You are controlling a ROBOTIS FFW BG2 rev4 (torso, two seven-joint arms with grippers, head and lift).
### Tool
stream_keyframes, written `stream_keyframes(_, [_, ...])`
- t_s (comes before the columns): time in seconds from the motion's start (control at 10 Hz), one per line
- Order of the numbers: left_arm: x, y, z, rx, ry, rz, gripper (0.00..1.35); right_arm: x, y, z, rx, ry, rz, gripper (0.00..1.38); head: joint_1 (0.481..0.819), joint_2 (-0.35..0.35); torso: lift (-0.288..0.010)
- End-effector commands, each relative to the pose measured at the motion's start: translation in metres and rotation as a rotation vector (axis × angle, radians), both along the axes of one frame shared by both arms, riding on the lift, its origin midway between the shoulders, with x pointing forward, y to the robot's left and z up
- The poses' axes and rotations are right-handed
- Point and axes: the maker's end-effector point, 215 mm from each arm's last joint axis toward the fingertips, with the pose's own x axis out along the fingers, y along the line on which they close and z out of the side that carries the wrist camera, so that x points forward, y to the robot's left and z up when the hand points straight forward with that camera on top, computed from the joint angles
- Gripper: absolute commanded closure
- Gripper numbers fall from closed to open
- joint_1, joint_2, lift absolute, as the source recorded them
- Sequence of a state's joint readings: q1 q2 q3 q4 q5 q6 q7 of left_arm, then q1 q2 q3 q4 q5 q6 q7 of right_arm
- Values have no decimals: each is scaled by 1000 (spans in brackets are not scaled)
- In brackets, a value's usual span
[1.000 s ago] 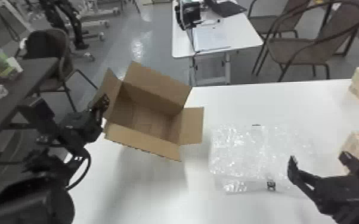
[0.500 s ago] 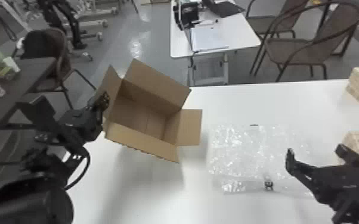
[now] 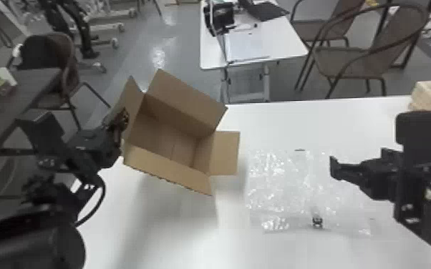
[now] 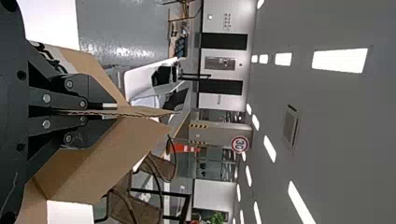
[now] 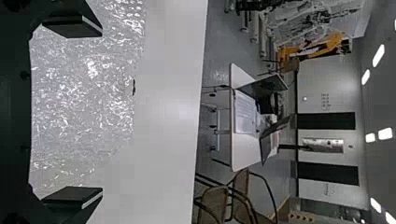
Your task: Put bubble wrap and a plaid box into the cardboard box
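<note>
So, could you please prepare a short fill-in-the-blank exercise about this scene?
The left tool grips a flap of the cardboard ____.
The bubble wrap lies on the white ____.
The right tool is not shut but ____.

Missing words: box; table; open.

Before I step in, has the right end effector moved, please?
Yes, the right end effector has moved forward, toward the far edge of the table.

Centre left: open brown cardboard box (image 3: 170, 145), passable through its mouth; the black left claw (image 3: 121, 120) obstructs its left rim, one flap (image 3: 224, 153) jutting right. Lower centre: free lane over the white table (image 3: 175, 229), beside flat transparent bubble wrap (image 3: 282, 182).
</note>
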State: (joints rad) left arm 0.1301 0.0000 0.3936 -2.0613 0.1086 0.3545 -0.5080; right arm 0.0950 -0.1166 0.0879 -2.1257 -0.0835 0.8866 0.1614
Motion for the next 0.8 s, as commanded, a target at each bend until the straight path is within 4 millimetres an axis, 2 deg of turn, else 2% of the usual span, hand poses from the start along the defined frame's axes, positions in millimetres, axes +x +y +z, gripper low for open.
stream_keyframes(0.0, [4, -7, 2, 2, -4, -9, 1222, 10, 6, 2, -18, 102, 11, 101, 693, 181, -109])
stream_keyframes(0.3, [6, -13, 2, 13, -3, -7, 1223, 3, 17, -29, -10, 366, 11, 96, 690, 177, -109])
stream_keyframes(0.5, [11, -21, 6, 26, -8, -14, 1223, -5, 35, -52, -9, 510, 33, 94, 695, 182, -109])
stream_keyframes(0.7, [15, -29, 7, 29, -9, -21, 1223, 0, 46, -70, -32, 582, 54, 94, 695, 190, -109])
